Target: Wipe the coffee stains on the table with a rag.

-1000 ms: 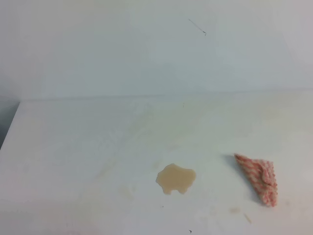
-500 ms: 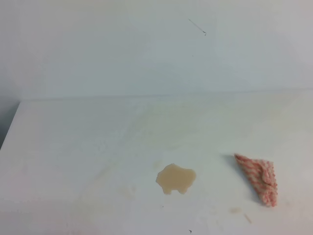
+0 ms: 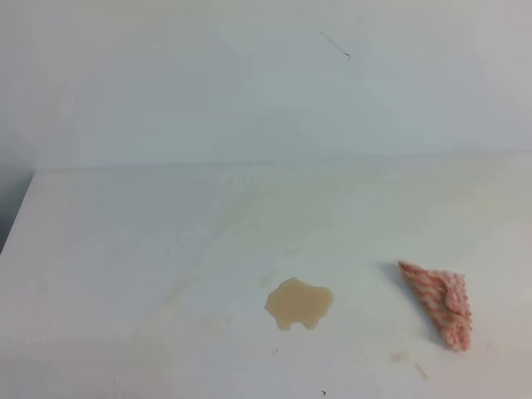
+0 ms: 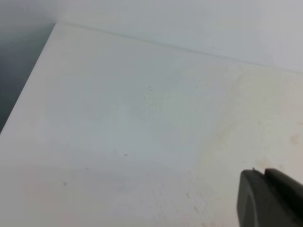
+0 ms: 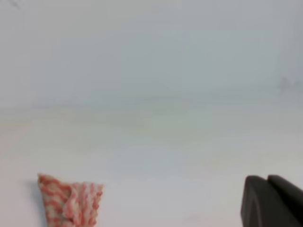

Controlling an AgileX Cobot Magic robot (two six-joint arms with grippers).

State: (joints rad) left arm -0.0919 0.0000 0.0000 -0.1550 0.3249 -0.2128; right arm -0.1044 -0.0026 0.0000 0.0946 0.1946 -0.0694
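One red-and-white checked rag, crumpled, triangular, is laid on the table right of the tan coffee puddle | long axis slanted, far-left to near-right | right gripper pressed together | left gripper unclear

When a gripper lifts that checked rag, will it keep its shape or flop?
The rag lies crumpled with soft folds, so it will probably droop and unfold when lifted. It looks thin, so likely light. Pushed across the table, it may bunch rather than slide whole.
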